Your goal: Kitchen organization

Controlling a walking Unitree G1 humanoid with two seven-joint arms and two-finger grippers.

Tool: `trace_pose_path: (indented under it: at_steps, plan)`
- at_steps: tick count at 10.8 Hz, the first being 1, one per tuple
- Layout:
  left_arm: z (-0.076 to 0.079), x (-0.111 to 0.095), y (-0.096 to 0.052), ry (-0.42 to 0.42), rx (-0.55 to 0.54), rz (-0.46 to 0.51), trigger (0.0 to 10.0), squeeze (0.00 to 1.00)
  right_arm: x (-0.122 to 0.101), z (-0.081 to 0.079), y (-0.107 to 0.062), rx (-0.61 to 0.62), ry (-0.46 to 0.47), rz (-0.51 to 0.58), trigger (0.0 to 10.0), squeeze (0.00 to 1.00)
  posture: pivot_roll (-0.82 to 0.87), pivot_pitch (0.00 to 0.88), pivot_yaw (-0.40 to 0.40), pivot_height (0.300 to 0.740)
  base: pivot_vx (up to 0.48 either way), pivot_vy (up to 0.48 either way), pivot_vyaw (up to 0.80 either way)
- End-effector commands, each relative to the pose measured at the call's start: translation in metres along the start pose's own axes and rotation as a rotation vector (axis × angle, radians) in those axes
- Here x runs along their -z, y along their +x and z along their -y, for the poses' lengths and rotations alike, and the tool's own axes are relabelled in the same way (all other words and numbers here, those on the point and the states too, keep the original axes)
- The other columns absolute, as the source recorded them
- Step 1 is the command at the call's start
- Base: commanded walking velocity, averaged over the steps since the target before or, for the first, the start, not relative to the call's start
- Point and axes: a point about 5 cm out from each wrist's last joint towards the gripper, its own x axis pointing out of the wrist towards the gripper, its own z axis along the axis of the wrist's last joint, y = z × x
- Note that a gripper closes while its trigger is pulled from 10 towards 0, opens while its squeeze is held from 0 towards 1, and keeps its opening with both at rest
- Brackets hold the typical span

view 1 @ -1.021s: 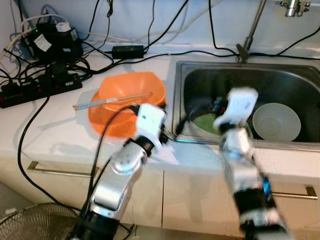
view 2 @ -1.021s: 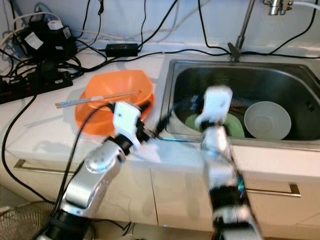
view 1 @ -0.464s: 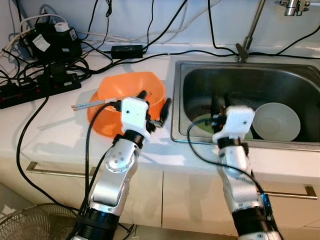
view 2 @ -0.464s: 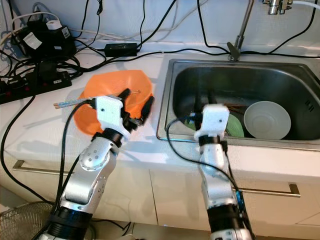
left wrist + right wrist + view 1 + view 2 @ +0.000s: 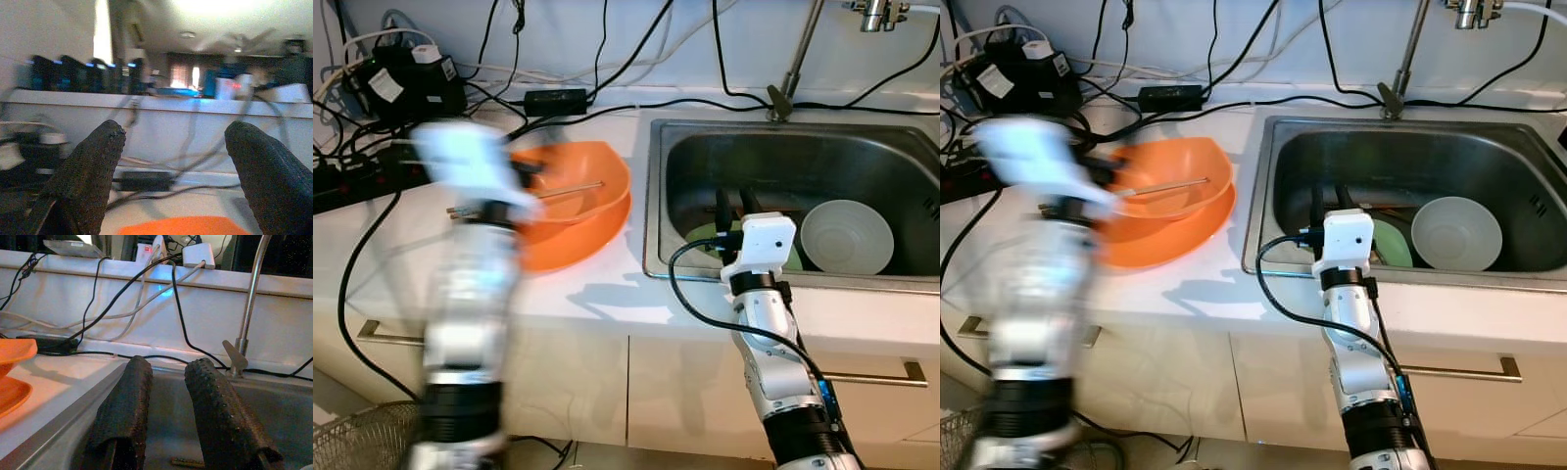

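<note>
An orange bowl [image 5: 582,186] rests in a second orange dish [image 5: 578,240] on the white counter, with chopsticks [image 5: 570,188] lying across it. My left arm [image 5: 470,196] is a blur at the bowl's left side. Its gripper [image 5: 171,147] is open and holds nothing, with the orange rim just below it. My right gripper [image 5: 732,208] hangs over the front of the steel sink [image 5: 654,176], its fingers [image 5: 122,421] a little apart and nothing between them. In the sink lie a green plate [image 5: 1389,243] and a white bowl [image 5: 847,235].
Power strips, plugs and tangled black cables [image 5: 391,88] crowd the back left of the counter. A black adapter [image 5: 558,100] lies behind the bowl. The tap [image 5: 798,59] rises behind the sink. Below the counter are drawers with bar handles [image 5: 876,374].
My left arm has swung quickly left, from the bowl's front to its left side, and is now blurred. The right gripper has settled lower at the sink's front.
</note>
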Motion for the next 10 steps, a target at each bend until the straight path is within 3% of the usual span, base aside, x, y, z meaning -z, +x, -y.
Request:
trace_pose_path:
  at_steps: [1, 3, 4, 6, 8, 10]
  plan:
    - [-0.013, -0.004, -0.001, -0.001, -0.051, -0.003, 10.0, 0.00, 0.005, -0.004, -0.002, -0.008, 0.000, -0.027, 10.0, 0.00, 0.11, 0.000, 0.048, 0.740, 0.000, 0.000, 0.00]
    - [-0.054, 0.001, -0.020, 0.014, -0.145, -0.067, 10.0, 0.00, 0.007, -0.006, -0.002, -0.016, 0.002, -0.035, 10.0, 0.00, 0.12, 0.000, 0.043, 0.740, 0.000, 0.000, 0.00]
    - [-0.062, 0.000, -0.026, 0.009, -0.166, -0.074, 10.0, 0.00, 0.008, -0.007, -0.002, -0.020, 0.004, -0.038, 10.0, 0.00, 0.13, 0.000, 0.043, 0.740, 0.000, 0.000, 0.00]
    - [-0.071, 0.003, -0.039, -0.032, -0.190, -0.096, 10.0, 0.00, 0.010, -0.008, -0.003, -0.026, 0.006, -0.043, 10.0, 0.00, 0.13, 0.000, 0.042, 0.740, 0.000, 0.000, 0.00]
    - [-0.071, 0.016, -0.053, -0.179, -0.136, -0.178, 10.0, 0.00, 0.010, -0.009, -0.003, -0.025, 0.008, -0.045, 10.0, 0.00, 0.13, 0.000, 0.043, 0.740, 0.000, 0.000, 0.00]
    - [-0.077, 0.032, -0.068, -0.254, -0.157, -0.232, 10.0, 0.00, 0.011, -0.008, -0.003, -0.022, 0.007, -0.046, 10.0, 0.00, 0.13, 0.000, 0.043, 0.740, 0.000, 0.000, 0.00]
